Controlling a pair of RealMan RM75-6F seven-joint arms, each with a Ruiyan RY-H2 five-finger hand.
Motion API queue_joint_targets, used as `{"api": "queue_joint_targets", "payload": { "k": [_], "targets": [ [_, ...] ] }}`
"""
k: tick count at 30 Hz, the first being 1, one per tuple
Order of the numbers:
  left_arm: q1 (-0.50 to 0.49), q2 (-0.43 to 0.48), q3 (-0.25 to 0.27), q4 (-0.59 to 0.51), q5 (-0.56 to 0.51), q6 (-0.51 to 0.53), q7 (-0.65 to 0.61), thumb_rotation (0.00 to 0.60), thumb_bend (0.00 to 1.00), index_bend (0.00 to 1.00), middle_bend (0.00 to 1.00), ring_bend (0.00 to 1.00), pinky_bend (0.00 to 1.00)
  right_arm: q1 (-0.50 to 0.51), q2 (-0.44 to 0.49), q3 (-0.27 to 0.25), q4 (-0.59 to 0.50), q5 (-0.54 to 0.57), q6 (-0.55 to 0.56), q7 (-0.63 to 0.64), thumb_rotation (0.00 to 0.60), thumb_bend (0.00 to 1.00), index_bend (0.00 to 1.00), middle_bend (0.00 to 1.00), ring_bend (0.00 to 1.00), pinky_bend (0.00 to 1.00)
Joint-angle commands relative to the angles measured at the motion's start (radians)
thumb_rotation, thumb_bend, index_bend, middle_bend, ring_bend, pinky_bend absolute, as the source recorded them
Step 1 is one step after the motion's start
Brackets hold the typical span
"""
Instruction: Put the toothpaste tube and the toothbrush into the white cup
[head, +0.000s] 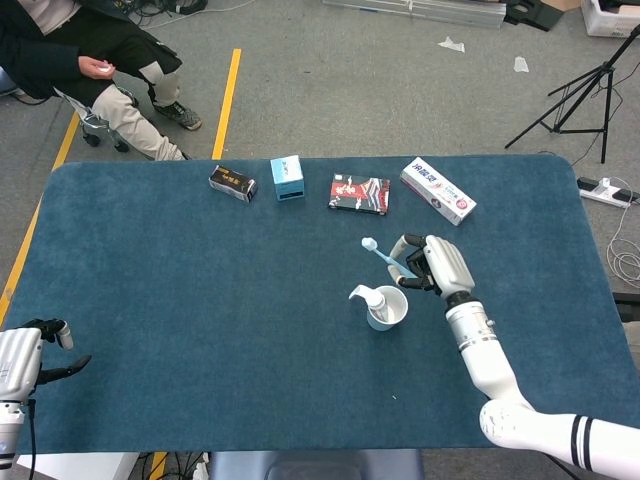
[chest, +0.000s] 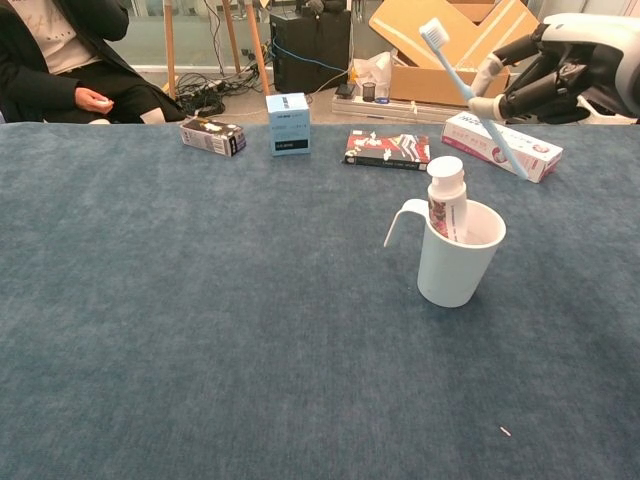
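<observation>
We note the counter (chest: 200, 330) is covered in matt, napped blue cloth. The white cup (chest: 455, 262) looks like smooth, slightly glossy plastic, as does the toothpaste tube (chest: 445, 197). The toothbrush (chest: 470, 90) is pale blue plastic. The right hand (chest: 560, 65) has a smooth white shell. The boxes (chest: 500, 145) appear to be printed card.

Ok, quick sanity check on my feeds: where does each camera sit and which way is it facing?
Head view: high up, looking steeply down on the blue table; shows the left hand at the near left corner and the right hand holding the toothbrush beside the white cup.
Chest view: lower, above the table, facing forward and down across it; only the right hand shows, top right.
Shared: right hand, toothbrush, white cup with the toothpaste tube, boxes along the far edge.
</observation>
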Motion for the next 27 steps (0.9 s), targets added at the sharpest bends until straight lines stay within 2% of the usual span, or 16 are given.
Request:
{"api": "queue_joint_targets", "payload": {
  "k": [1,11,27],
  "targets": [
    [0.000,0.000,0.000,0.000,0.000,0.000,-0.001,0.600,0.04,0.66,0.62,0.53,0.63,-0.012,0.001,-0.003,-0.005,-0.005,-0.010,0.056,0.600,0.30,0.64,1.00,1.00,1.00],
    [0.001,0.004,-0.001,-0.006,0.002,0.004,-0.003,0.600,0.04,0.66,0.62,0.53,0.63,-0.014,-0.023,-0.015,0.023,-0.010,-0.052,0.168,0.600,0.30,0.65,1.00,1.00,1.00],
    [0.004,0.012,-0.001,-0.018,0.009,0.011,-0.009,0.600,0.04,0.66,0.62,0.53,0.63,0.018,-0.101,-0.038,0.112,-0.047,-0.107,0.259,0.600,0.30,0.65,1.00,1.00,1.00]
  ]
}}
